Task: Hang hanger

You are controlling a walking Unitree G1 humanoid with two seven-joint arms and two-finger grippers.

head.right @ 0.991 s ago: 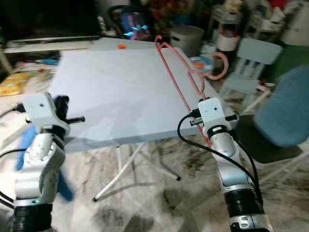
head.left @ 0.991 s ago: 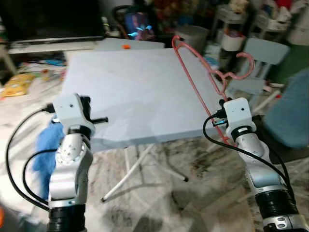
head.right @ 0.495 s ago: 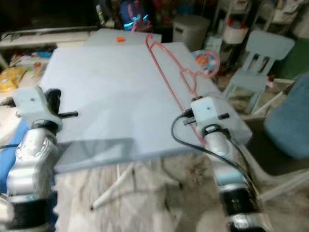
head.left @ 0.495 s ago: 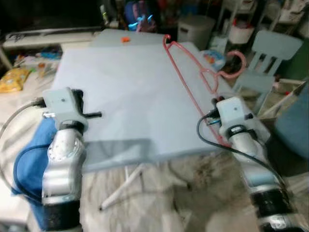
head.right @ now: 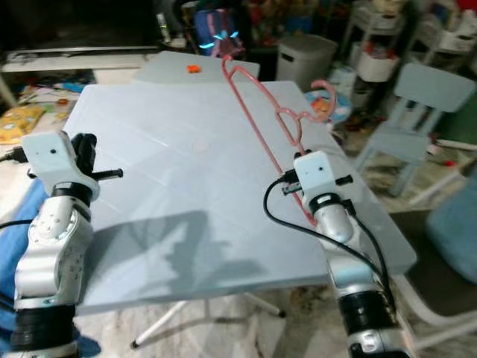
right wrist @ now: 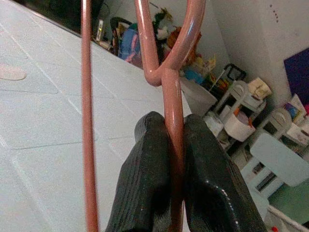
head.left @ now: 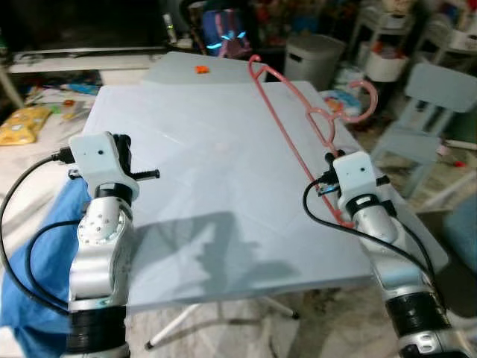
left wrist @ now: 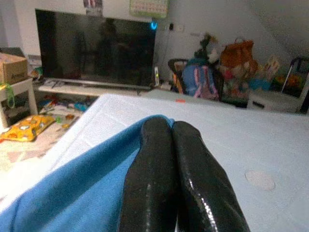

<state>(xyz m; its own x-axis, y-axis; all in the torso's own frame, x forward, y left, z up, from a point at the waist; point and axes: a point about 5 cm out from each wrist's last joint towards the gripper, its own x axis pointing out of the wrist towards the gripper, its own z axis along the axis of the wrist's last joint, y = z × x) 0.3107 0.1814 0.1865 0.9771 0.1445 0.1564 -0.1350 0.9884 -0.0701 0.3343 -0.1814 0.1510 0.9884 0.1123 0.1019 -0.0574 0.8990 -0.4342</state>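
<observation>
Left eye view, table [head.left: 216, 194]: pale blue-grey folding top, tilted across the frame; small orange bit [head.left: 201, 69] near its far edge.
Left eye view, hanger [head.left: 298, 145]: pink, running along the table's right edge from the far right corner toward the near one, hook [head.left: 365, 101] curling out past that edge.
Left eye view, right gripper [head.left: 335, 195]: silver arm bent up from the near right corner, white wrist block over the right edge, closed around the hanger's lower stretch.
Left eye view, left gripper [head.left: 125, 153]: silver arm raised upright at the table's left edge, wrist block level with the top, black cable looping beside it; blue cloth [head.left: 45, 246] hanging just off that left edge.
Left eye view, writing: none legible.
Right eye view, surroundings: grey bin [head.right: 305, 56] beyond the far right corner; pale blue chair [head.right: 417, 112] off the right edge.
Left wrist view, fingers [left wrist: 193, 179]: two black tips pressed together, blue cloth pinched between them, more of it beside and under them, table beyond.
Left wrist view, background: dark television [left wrist: 94, 53] on a low stand; cardboard box [left wrist: 12, 67] with print too small to read.
Right wrist view, fingers [right wrist: 145, 183]: clamped on the hanger's pink neck just under the fork, a second pink bar running alongside, table surface behind.
</observation>
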